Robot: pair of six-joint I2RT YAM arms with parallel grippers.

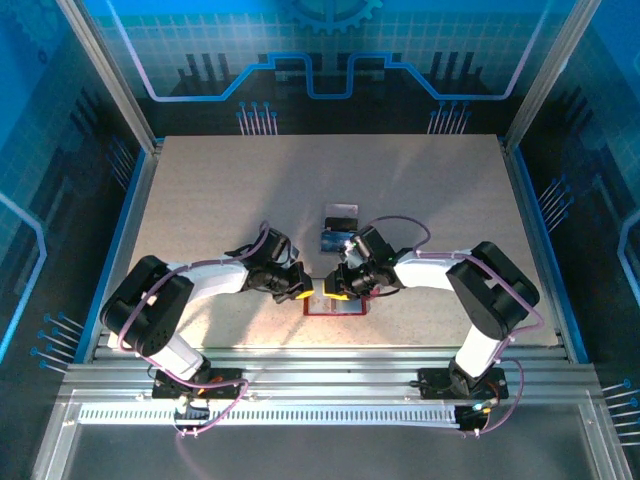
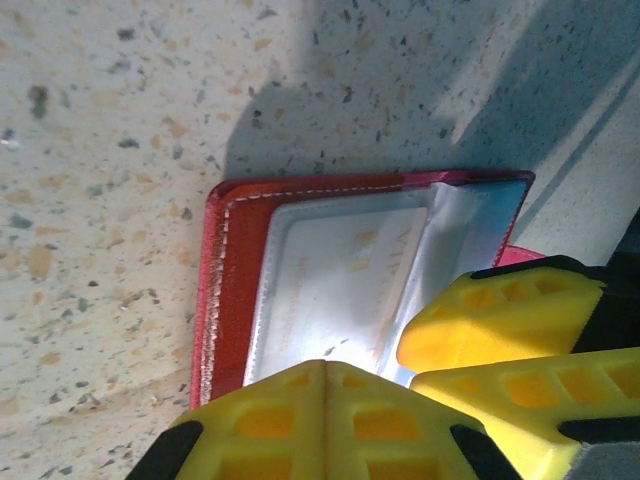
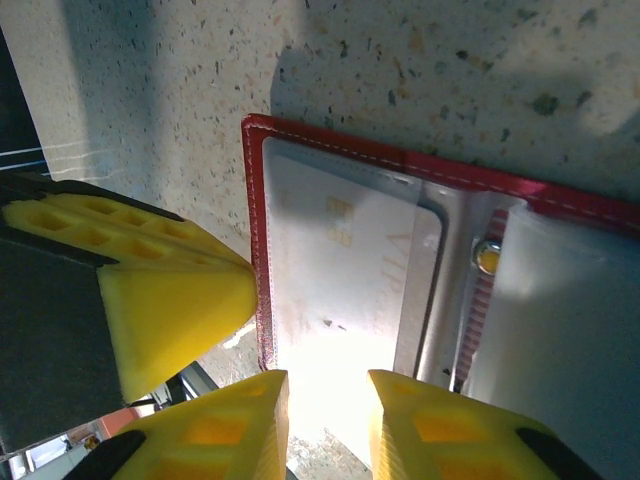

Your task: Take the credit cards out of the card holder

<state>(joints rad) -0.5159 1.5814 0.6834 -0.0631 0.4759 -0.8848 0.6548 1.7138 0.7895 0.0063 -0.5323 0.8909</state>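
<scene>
The dark red card holder (image 1: 345, 306) lies open on the table between both grippers. Its red stitched border (image 2: 228, 280) frames a clear inner pocket holding a pale card (image 2: 340, 270). My left gripper (image 2: 325, 368) is shut, its tips resting at the card holder's edge (image 3: 254, 230), with nothing visible between them. My right gripper (image 3: 328, 385) is open, its fingers either side of the pale card's (image 3: 335, 270) near end. In the top view the left gripper (image 1: 300, 290) and right gripper (image 1: 335, 287) nearly touch. A blue card (image 1: 335, 241) and a black card (image 1: 341, 213) lie on the table behind.
A metal snap (image 3: 487, 258) sits on the card holder's spine beside its other pale leaf (image 3: 570, 330). The speckled tabletop (image 1: 220, 200) stretches wide to the left, right and far side. Aluminium rails (image 1: 320, 380) run along the near edge.
</scene>
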